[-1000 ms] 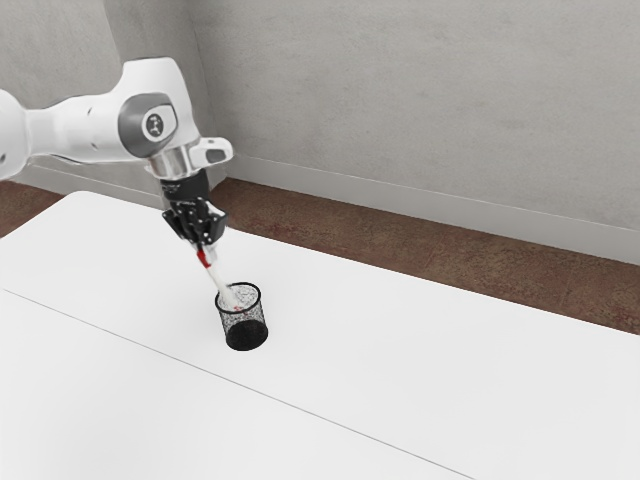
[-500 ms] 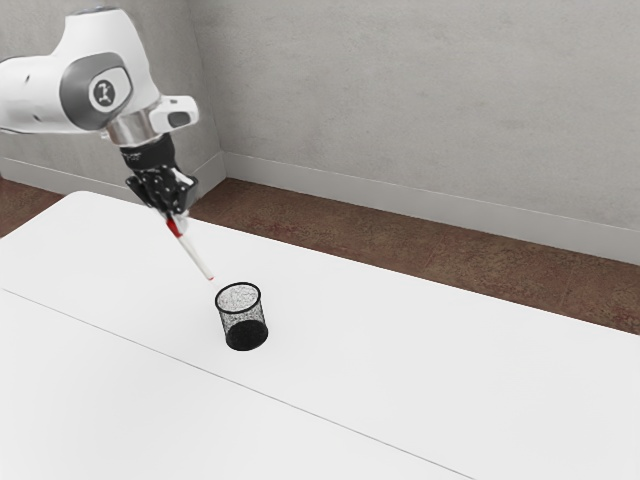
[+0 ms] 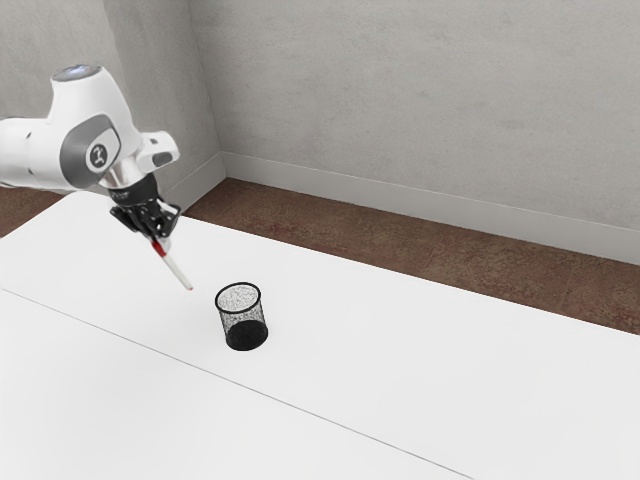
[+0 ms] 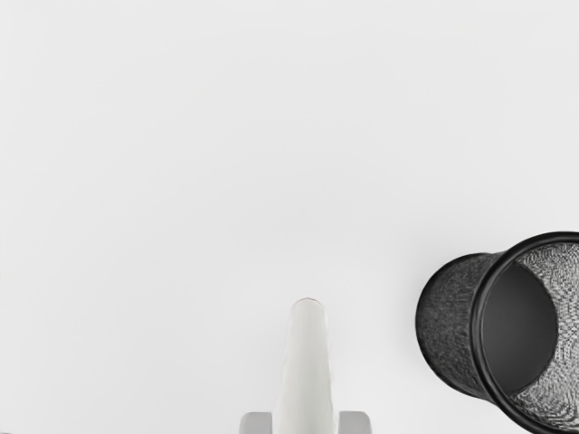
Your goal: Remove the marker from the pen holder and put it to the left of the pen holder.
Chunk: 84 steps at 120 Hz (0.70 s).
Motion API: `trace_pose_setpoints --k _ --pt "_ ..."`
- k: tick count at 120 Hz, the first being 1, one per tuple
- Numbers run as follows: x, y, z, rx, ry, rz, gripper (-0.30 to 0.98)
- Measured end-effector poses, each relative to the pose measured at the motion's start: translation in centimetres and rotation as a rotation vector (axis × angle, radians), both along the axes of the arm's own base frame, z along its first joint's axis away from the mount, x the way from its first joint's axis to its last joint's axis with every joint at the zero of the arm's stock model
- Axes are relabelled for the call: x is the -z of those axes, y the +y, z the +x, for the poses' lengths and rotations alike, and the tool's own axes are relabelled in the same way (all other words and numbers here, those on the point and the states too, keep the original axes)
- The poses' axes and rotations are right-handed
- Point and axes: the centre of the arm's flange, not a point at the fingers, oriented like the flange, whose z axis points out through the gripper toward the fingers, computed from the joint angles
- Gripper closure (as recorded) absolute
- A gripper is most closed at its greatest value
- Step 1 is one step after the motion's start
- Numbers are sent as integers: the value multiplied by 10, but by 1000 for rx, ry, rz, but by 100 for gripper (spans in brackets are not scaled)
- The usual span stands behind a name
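Because the black two-finger gripper (image 3: 161, 241) clamps the slim, tilted white-and-red marker (image 3: 177, 271) outside the black mesh pen holder (image 3: 245, 334), lowering should be slow, levelling before release.

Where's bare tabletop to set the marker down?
The white table is bare on both sides of the black wire-mesh pen holder, toward the exterior view's left and right, and across the thin seam on the near side. It's most crowded between the pen holder and the black two-finger gripper, where the red-and-white marker hangs.
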Motion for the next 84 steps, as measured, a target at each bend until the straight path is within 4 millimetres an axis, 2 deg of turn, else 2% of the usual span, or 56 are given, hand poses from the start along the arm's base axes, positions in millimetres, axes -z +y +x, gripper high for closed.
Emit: trace_pose_setpoints --k 41,57,71,84 --pt "46 10 8 -90 -223 26 78" --pt "65 4 2 -105 -277 23 78" --pt "72 -3 1 -107 -329 24 78" --pt "77 -4 1 -109 -354 24 55"
